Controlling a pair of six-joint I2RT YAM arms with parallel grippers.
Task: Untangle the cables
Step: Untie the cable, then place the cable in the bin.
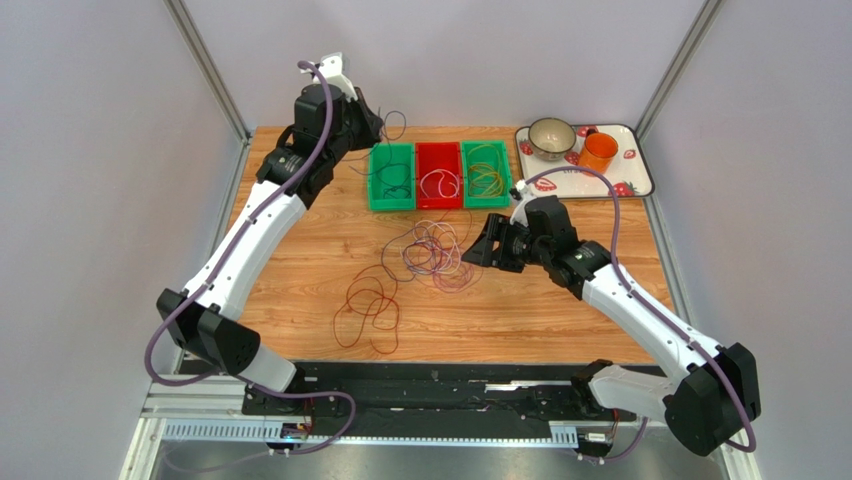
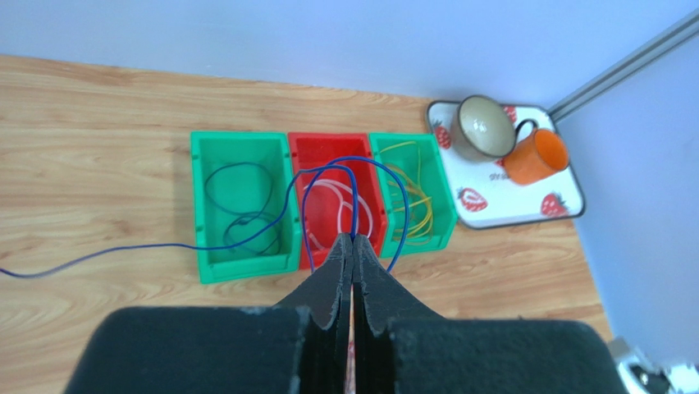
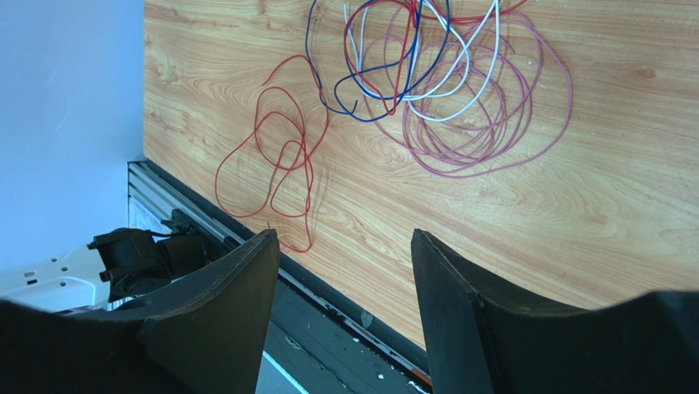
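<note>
Cables (image 1: 436, 252) lie in a messy pile in the middle of the worktop (image 1: 560, 325). Purple, white, blue and red ones are all mixed up. A red cable (image 1: 366, 312) lies just beside the pile, nearer the arms.

At the back, one green bin (image 2: 199, 205) holds dark cables. The red bin (image 2: 328, 139) holds a white one, and the other green bin (image 2: 444, 205) holds yellow ones.

The left end effector (image 2: 353, 240) is pinched tight on a blue cable (image 2: 328, 162), which loops above the bins. The right end effector (image 3: 343, 238) is wide open near the pile and holds nothing.
</note>
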